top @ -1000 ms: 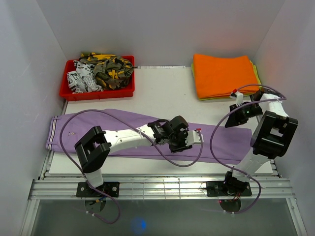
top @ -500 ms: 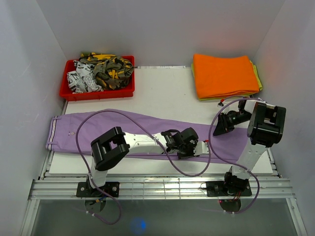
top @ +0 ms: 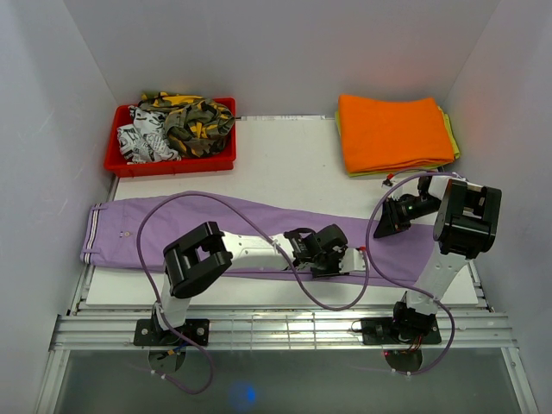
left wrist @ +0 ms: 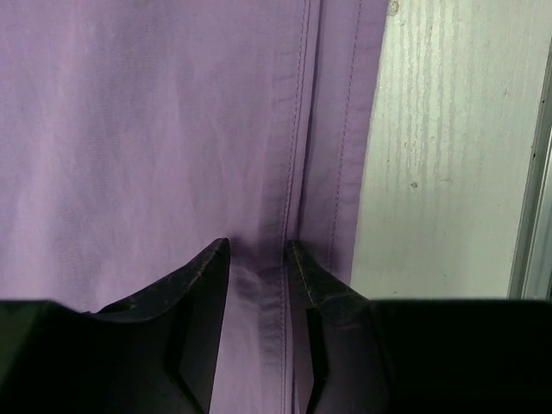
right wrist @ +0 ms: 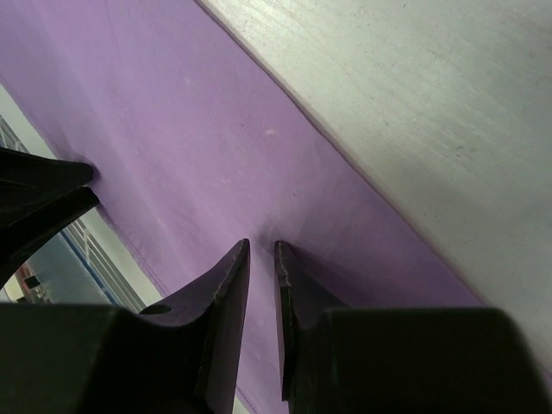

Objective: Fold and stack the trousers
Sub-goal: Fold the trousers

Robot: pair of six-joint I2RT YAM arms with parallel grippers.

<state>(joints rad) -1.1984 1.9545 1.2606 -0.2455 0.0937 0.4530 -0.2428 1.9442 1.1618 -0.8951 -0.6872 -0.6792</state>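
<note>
Top external view: one pair of lilac trousers [top: 172,228] lies flat along the near part of the table [top: 285,164]. Its long axis runs left to right, with the waistband at the left edge and the legs reaching to the right side. The two legs read as a single band, so they probably lie one on the other.

The left gripper [top: 338,259] sits on the near edge of that band, past its middle toward the leg ends. In the left wrist view its fingers [left wrist: 207,285] are parted, with a small ridge of cloth beside the seam puckered between them. I judge it is not pinching the fabric.

The right gripper [top: 385,222] is on the far edge of the same stretch, the nearer arm to the leg ends. Its tips are pressed nearly together against the cloth. Whether any cloth is caught between them cannot be told.

Any fold probably carries the leg end leftward, toward the waistband.

Beyond the trousers are one red bin [top: 116,162] of patterned garments [top: 185,121] and one stack of folded orange cloths [top: 392,129].
</note>
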